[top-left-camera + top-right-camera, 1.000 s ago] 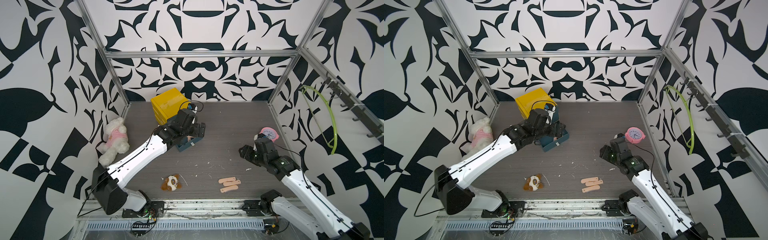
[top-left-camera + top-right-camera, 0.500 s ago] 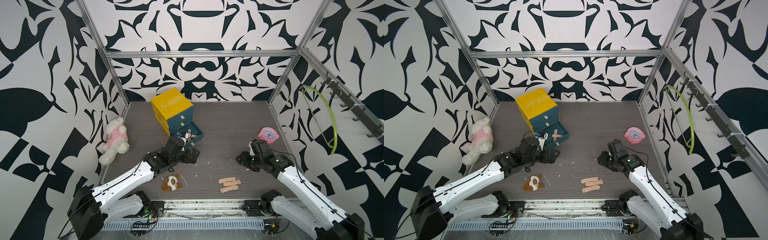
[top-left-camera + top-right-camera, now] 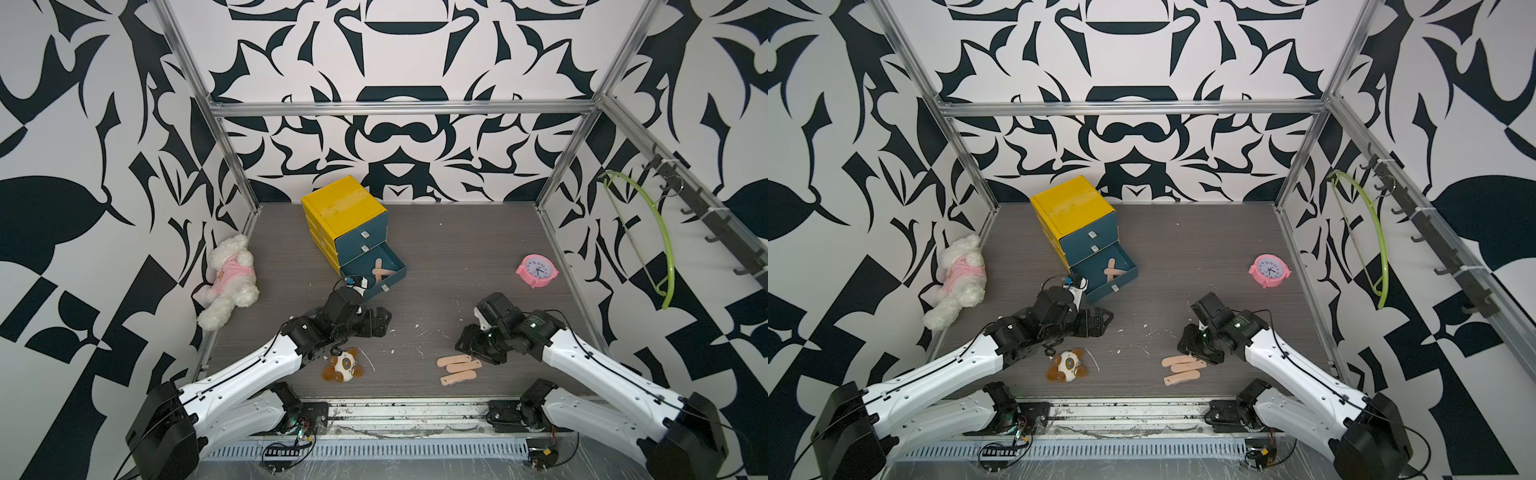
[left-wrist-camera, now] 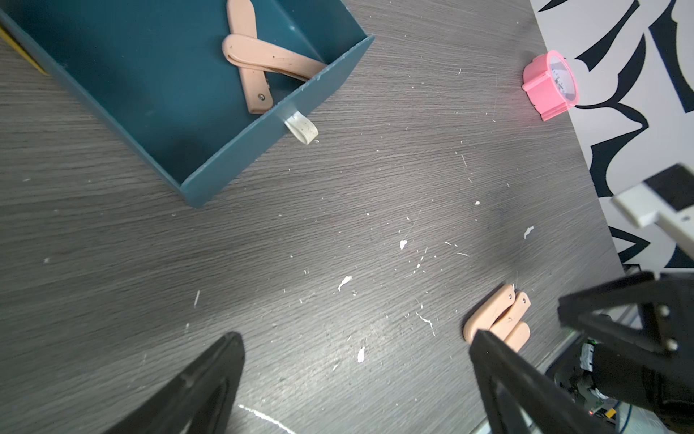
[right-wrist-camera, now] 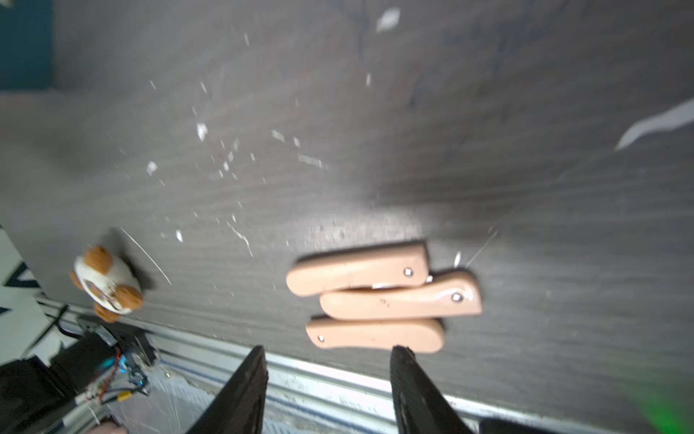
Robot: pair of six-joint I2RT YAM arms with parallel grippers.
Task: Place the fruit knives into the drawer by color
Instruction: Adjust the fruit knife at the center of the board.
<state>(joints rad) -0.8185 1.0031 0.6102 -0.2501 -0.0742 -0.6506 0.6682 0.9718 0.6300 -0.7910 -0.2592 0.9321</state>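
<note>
Right hand half-open, empty | three fruit knives: peach, folded, side by side

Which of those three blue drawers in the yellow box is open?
The bottom teal drawer of the yellow cabinet: it is pulled out, holding two crossed peach folded knives; the two upper drawers are shut.

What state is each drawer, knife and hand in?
Bottom drawer, open.
Upper two drawers, shut.
Two peach knives in the drawer, folded, crossed.
Three peach knives on the table, folded, side by side.
Left hand, open, empty.
Right hand, open, empty, by the three knives.
</note>
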